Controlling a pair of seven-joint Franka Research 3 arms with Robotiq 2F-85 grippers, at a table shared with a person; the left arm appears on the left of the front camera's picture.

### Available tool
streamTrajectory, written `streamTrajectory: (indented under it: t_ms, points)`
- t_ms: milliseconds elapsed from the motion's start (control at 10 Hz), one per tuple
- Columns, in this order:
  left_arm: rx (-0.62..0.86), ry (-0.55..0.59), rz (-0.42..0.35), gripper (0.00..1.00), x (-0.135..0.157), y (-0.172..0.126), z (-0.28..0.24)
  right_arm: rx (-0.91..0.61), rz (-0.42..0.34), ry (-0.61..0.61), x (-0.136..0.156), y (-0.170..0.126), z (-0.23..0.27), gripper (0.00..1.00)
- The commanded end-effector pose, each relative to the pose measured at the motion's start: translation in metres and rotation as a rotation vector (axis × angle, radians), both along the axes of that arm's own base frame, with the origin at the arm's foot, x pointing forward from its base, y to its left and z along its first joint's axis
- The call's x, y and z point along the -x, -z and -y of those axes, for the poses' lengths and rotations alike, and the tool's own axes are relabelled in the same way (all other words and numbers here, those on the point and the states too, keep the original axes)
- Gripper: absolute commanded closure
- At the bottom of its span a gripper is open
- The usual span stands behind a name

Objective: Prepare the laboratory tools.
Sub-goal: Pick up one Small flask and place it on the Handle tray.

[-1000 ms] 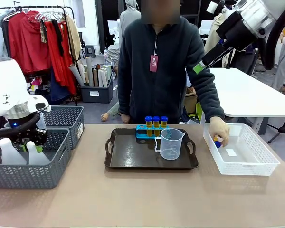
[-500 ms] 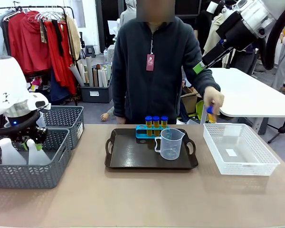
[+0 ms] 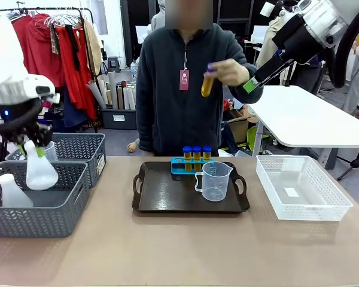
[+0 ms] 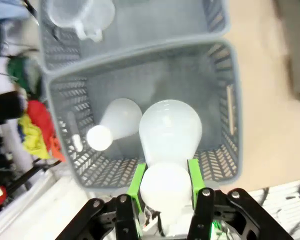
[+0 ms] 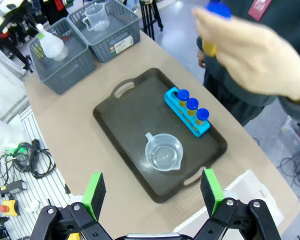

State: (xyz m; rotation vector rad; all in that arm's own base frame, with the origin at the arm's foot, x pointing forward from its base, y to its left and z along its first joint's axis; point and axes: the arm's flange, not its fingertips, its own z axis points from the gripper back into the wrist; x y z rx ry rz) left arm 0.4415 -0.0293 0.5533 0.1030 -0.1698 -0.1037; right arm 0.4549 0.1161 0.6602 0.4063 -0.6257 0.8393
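Observation:
My left gripper (image 3: pixel 32 142) (image 4: pixel 165 180) is shut on the neck of a white conical flask (image 3: pixel 41 171) (image 4: pixel 170 127), which hangs above the front grey basket (image 3: pixel 60 206). A second flask (image 3: pixel 12 191) (image 4: pixel 115 122) lies in that basket. On the dark tray (image 3: pixel 167 194) stand the blue rack (image 3: pixel 180 165) with three yellow blue-capped test tubes and a clear beaker (image 3: pixel 215 181). The person's hand holds another test tube (image 3: pixel 207 84) at chest height. My right gripper (image 5: pixel 153 190) is open, high above the tray (image 5: pixel 130 120).
A second grey basket (image 3: pixel 87 146) behind the first holds another clear beaker (image 4: pixel 82 15). A white lattice basket (image 3: pixel 323 206) stands at the right of the tray. The person stands at the far edge of the table.
My left gripper has risen and lifted the flask out of the grey basket. The person's hand took a test tube from the white basket and raised it to chest height.

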Motion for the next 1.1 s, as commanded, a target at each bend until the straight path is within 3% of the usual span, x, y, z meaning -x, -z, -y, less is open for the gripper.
streamTrajectory:
  t_ms: [0, 200, 600, 1000]
  points:
    - [-0.021, 0.046, 0.041, 1.0, -0.006, -0.042, 0.01, -0.009, 0.005, -0.003, 0.0, -0.001, 0.001, 0.0]
    - [-0.043, 0.11, 0.136, 1.0, -0.01, -0.099, 0.032, -0.009, 0.005, -0.003, 0.0, -0.001, 0.001, 0.0]
    - [-0.05, 0.216, 0.189, 1.0, -0.017, -0.184, 0.07, -0.009, 0.005, -0.003, 0.0, -0.001, 0.001, 0.0]
    - [-0.001, 0.339, 0.295, 1.0, -0.005, -0.234, 0.103, -0.009, 0.005, -0.003, 0.0, -0.001, 0.001, 0.0]
